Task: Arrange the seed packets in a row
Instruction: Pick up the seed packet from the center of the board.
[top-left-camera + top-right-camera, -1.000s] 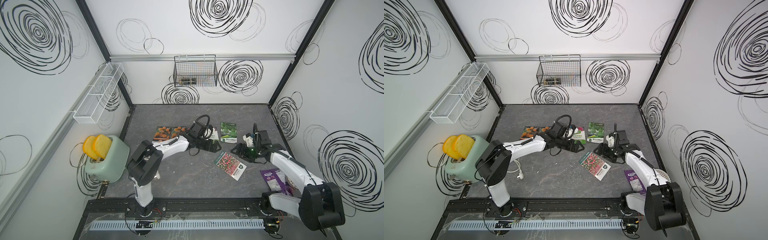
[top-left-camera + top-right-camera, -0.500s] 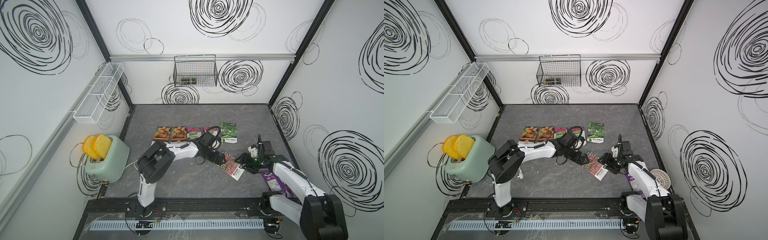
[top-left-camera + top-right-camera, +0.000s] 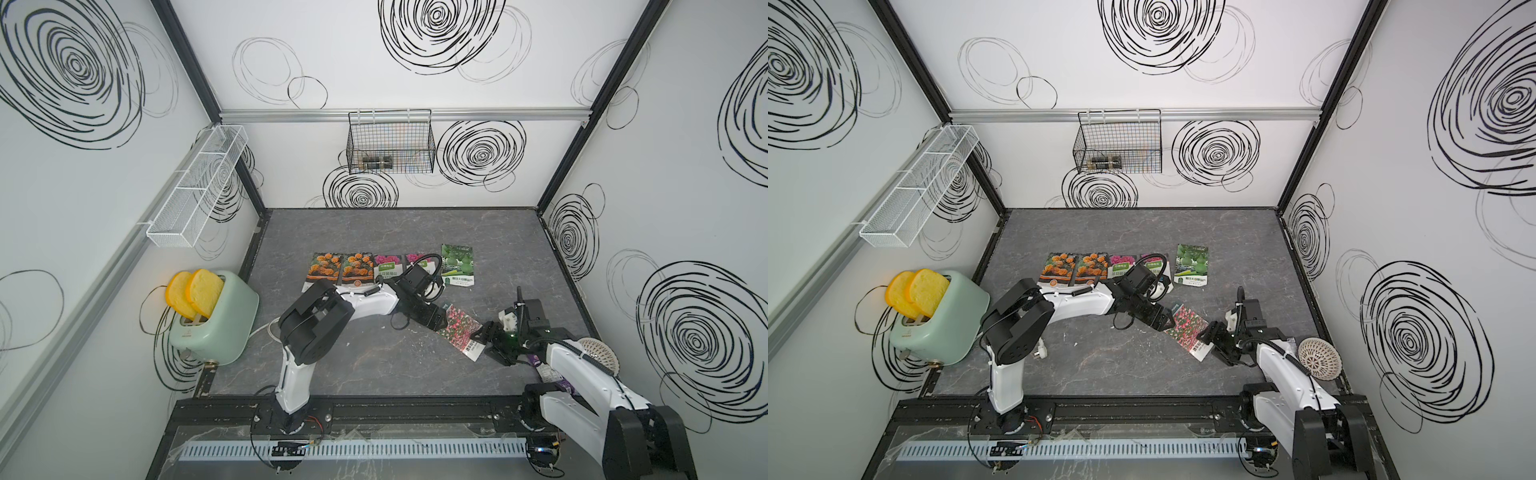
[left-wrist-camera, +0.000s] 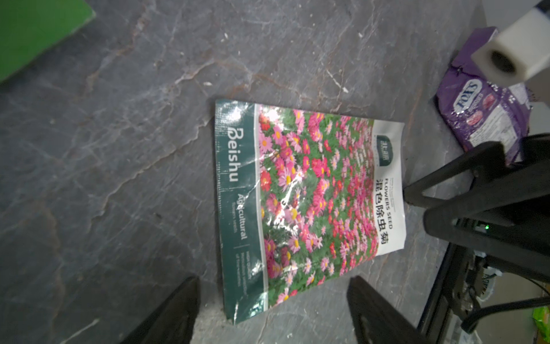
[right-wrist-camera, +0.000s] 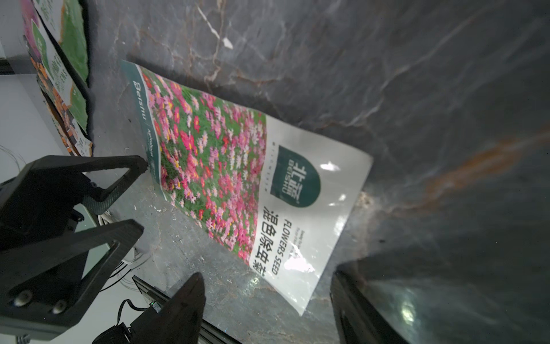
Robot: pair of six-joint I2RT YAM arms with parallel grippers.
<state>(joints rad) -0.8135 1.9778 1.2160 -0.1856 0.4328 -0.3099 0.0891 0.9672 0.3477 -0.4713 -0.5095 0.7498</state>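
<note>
So five of the six seed packets are already lined up across the table (image 3: 374, 365), closer to its back edge than the front. From the left that's two orange packets (image 3: 324, 268), two pink packets (image 3: 388, 270) (the left arm's wrist hides part of the second) and the green-fruit packet (image 3: 457, 264).

The odd one out is the flower-field packet (image 3: 461, 330). It's lying flat and crooked, forward of the row and over toward the right edge, with a purple snack pouch (image 4: 482, 116) not far past it.

Both arms are crowding that one packet. The left gripper (image 3: 440, 322) is at its dark green end and the right gripper (image 3: 488, 343) is at its white end. Both have their jaws spread wide, each straddling a corner, and neither has hold of anything as far as I can see.

My read is that this is the pickup for the last packet. Whichever arm takes it has to pinch a thin, slick edge lying flush on the table, so I'd guess it'll want to slide. After that it needs lifting, squaring up and setting just beside the green-fruit packet at the right end of the row. With the two grippers this close, one probably ought to back off.
</note>
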